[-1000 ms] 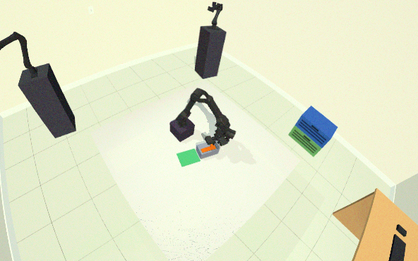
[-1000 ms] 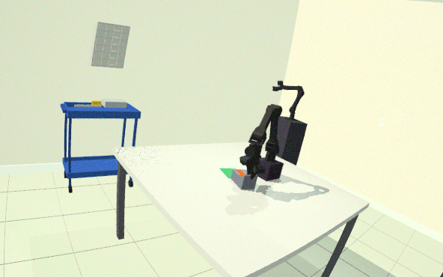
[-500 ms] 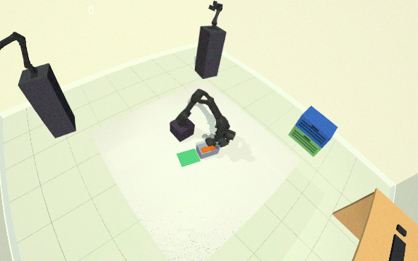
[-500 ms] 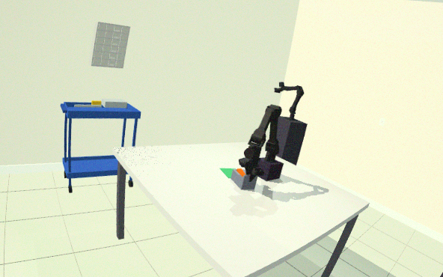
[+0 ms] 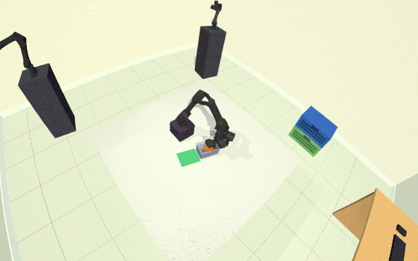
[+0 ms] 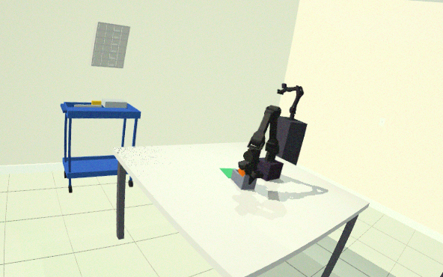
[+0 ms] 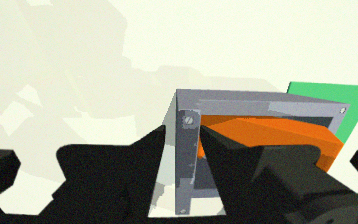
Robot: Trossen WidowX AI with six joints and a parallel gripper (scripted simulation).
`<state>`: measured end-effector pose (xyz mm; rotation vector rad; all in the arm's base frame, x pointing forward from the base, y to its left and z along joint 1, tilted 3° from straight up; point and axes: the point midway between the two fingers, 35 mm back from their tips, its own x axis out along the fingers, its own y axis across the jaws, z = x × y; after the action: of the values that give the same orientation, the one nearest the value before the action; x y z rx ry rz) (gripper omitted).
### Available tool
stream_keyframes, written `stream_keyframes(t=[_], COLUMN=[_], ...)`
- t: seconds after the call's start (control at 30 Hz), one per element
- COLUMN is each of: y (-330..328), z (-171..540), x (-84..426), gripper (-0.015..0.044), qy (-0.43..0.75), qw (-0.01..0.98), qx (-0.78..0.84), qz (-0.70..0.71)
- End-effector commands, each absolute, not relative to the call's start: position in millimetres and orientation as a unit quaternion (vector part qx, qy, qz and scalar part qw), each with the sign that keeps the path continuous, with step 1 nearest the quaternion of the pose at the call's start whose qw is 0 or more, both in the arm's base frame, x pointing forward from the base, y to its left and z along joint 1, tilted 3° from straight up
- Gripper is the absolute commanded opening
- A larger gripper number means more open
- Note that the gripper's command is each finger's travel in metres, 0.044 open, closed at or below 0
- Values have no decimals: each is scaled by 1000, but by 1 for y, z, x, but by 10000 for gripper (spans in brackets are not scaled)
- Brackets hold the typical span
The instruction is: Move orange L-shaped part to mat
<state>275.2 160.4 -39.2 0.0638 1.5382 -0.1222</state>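
The orange part (image 5: pixel 208 148) (image 6: pixel 242 172) (image 7: pixel 280 134) is tilted in the pocket of the grey tray (image 5: pixel 208 155) (image 6: pixel 241 182) (image 7: pixel 186 170). Its end toward the green mat (image 5: pixel 188 157) (image 6: pixel 225 172) (image 7: pixel 330 99) stands raised above the pocket, and its L-shaped end is low. My gripper (image 7: pixel 182 129) is partly open, with nothing held between its fingers. In the wrist view its right fingertip is over the part's low end, inside the tray wall; its left fingertip is outside that wall. The right finger hides some of the part, and the exact contact is hidden.
The tray's end wall lies between the two fingers in the wrist view. The arm's dark base block (image 5: pixel 182 130) (image 6: pixel 272 170) stands close behind the tray. The mat lies flat on the table (image 5: pixel 147 141) (image 6: pixel 200 209) beside the tray's far end.
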Motion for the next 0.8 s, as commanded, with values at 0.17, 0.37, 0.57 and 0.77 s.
stream_keyframes(t=[0.17, 0.37, 0.57, 0.77], y=[159, 161, 161, 171], z=[-43, -40, -39, -29], x=[273, 275, 275, 274], gripper=[180, 180, 180, 180], qy=[698, 695, 695, 698], qw=[713, 716, 716, 714], qx=[25, 29, 29, 26], qz=[-54, -55, -55, -54])
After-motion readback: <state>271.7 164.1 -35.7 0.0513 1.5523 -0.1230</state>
